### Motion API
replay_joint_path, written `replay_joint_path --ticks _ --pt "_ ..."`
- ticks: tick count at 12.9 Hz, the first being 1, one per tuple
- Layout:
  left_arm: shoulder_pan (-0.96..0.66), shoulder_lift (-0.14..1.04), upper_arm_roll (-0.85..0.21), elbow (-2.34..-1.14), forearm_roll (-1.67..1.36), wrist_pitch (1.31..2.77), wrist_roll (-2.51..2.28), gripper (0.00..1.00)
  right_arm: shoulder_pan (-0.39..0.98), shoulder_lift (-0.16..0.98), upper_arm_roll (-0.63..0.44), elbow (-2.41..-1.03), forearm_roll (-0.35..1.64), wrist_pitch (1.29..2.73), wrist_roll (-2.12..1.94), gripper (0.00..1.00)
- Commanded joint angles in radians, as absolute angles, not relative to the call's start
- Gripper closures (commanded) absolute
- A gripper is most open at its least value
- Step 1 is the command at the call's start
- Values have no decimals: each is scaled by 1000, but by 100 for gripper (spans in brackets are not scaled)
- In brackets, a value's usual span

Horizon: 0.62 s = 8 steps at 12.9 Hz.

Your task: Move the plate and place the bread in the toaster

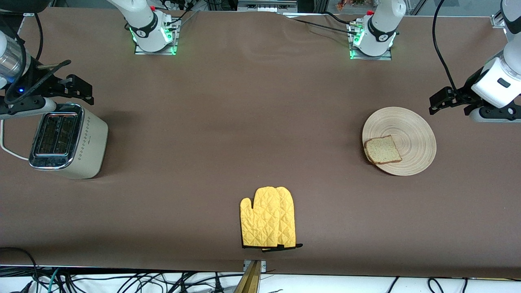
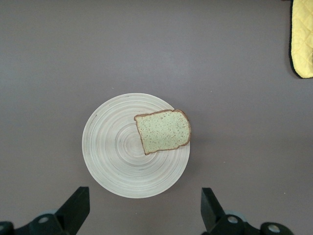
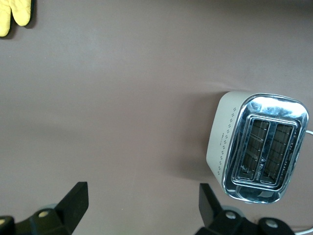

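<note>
The light beige wooden plate [image 1: 411,134] lies toward the left arm's end of the table. The bread [image 1: 382,149] lies flat on it, at the plate's edge toward the table's middle. Both also show in the left wrist view, plate [image 2: 115,152] and bread [image 2: 164,131]. My left gripper [image 1: 441,101] is open and empty, up in the air beside the plate's rim; it also shows in the left wrist view [image 2: 145,205]. The cream toaster [image 1: 67,140] stands at the right arm's end, slots up and empty [image 3: 259,147]. My right gripper [image 1: 79,88] is open and empty, up beside the toaster [image 3: 143,203].
A yellow quilted oven mitt [image 1: 268,223] lies near the table's front edge, at the middle; its tip shows in the left wrist view [image 2: 303,39] and the right wrist view [image 3: 14,14]. The toaster's white cord [image 1: 10,151] runs off the table's end.
</note>
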<state>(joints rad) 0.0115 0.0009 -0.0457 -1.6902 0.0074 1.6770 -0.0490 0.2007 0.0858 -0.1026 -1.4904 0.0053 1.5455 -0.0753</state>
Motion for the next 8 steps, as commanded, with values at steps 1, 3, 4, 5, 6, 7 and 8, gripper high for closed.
replay_joint_path --ticks 1,3,4,5,6,7,8 --pt "15 -6 -51 -1687 0 1661 -44 0 196 78 -98 -1473 6 1571 -60 0" --pt "12 -6 -51 -1686 0 1654 -52 0 193 83 -115 -1471 8 1589 -64 0" --pt "12 -6 -51 -1686 0 1655 -52 0 193 81 -115 -1471 8 1589 -61 0" --pt "12 -6 -52 -1686 0 1652 -52 0 192 80 -120 -1471 8 1589 -66 0" --pt "12 -6 -52 -1686 0 1652 -42 0 190 80 -121 -1471 8 1588 -66 0" --pt "12 -6 -51 -1686 0 1652 -40 0 192 80 -123 -1471 9 1589 -66 0" --pt "12 -6 -51 -1686 0 1652 -54 0 190 80 -123 -1471 26 1589 -61 0"
